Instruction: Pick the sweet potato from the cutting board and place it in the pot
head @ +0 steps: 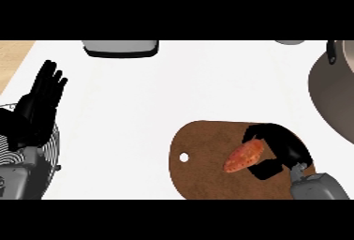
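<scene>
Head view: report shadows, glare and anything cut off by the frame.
Head view: lighting is flat, no glare on the white counter; the right hand hides part of the sweet potato on the cutting board; the pot is cropped at the right edge; the left hand rests open at left.
</scene>
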Motion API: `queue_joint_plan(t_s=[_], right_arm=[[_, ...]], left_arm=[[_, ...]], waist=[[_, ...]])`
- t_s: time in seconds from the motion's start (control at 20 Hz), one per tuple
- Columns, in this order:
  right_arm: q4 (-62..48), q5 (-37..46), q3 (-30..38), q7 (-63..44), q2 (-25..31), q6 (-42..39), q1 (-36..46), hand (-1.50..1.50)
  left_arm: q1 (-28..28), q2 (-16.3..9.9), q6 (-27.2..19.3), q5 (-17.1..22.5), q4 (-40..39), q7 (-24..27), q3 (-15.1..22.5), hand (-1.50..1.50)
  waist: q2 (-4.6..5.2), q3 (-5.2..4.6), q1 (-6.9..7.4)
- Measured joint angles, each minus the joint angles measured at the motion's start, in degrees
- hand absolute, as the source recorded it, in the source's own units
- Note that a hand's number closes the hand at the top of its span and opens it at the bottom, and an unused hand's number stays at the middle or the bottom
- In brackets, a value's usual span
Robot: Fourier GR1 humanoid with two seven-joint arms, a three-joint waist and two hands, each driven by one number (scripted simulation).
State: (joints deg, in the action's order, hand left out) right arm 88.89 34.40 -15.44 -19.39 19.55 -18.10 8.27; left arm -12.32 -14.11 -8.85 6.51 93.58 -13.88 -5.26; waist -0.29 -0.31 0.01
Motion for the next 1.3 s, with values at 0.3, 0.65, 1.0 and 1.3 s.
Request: queue_joint_plan(t_s=[0.3, 0.65, 1.0, 1.3], right_arm=[[7.8, 1.64, -5.75, 14.03, 8.1, -3.58, -8.13, 1.5], [19.23, 4.62, -7.14, 38.39, 26.74, 0.38, -22.28, 1.5], [23.68, -4.65, 6.78, 53.9, 33.43, 10.85, -37.39, 1.5], [25.29, -22.43, 22.31, 58.28, 29.82, 12.91, -41.45, 1.5]], left_arm=[[1.55, 0.26, -0.34, -0.43, 0.9, 0.22, -0.59, 0.0], [3.21, -0.14, -0.45, -0.17, 0.55, 0.72, -2.04, 0.0], [4.67, 0.12, -0.28, -0.24, 1.59, 1.58, -2.26, 0.0], [4.74, -0.77, 0.36, 0.39, 2.15, 1.13, -3.18, 0.0]], waist=[[-0.33, 0.18, -1.11], [-0.6, 0.34, -3.25], [-0.46, 0.31, -3.93], [-0.47, 0.26, -3.9]])
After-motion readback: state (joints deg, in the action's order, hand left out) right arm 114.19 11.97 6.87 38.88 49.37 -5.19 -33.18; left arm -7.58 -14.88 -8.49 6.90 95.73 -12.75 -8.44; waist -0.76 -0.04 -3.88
